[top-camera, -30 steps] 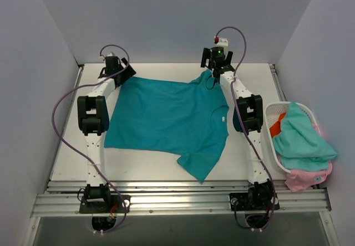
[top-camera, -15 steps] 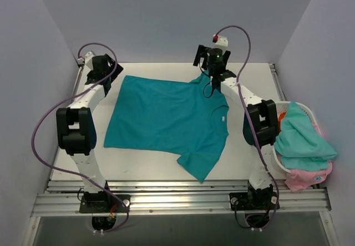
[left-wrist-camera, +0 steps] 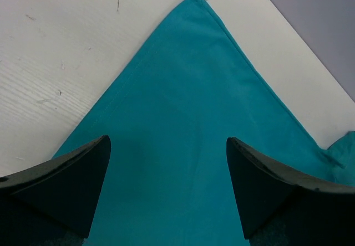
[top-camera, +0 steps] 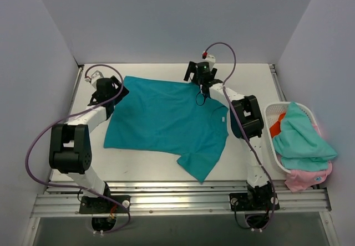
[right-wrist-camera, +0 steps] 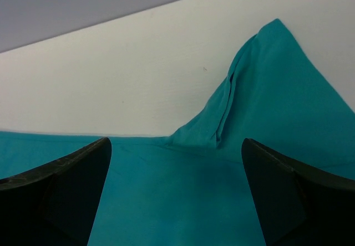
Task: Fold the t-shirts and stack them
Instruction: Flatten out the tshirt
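Note:
A deep teal t-shirt (top-camera: 166,118) lies spread flat on the white table, collar to the right, one sleeve pointing to the near edge. My left gripper (top-camera: 115,91) hovers over its far-left corner, open, with teal cloth (left-wrist-camera: 183,91) under the gap between the fingers (left-wrist-camera: 77,185) and nothing held. My right gripper (top-camera: 201,84) is open over the shirt's far edge, next to the far sleeve (right-wrist-camera: 260,80); it grips nothing. Other t-shirts sit heaped in the basket: pale aqua (top-camera: 302,135), pink (top-camera: 308,177) and orange-red (top-camera: 277,127).
A white lattice basket (top-camera: 270,112) stands at the table's right edge, beside the right arm. Grey walls close in the table on the left, back and right. Purple cables loop off both arms.
The left arm swung in from the far-left corner and its gripper rose over the shirt's corner. The right gripper moved left and nearer along the shirt's far edge. Both stayed open.

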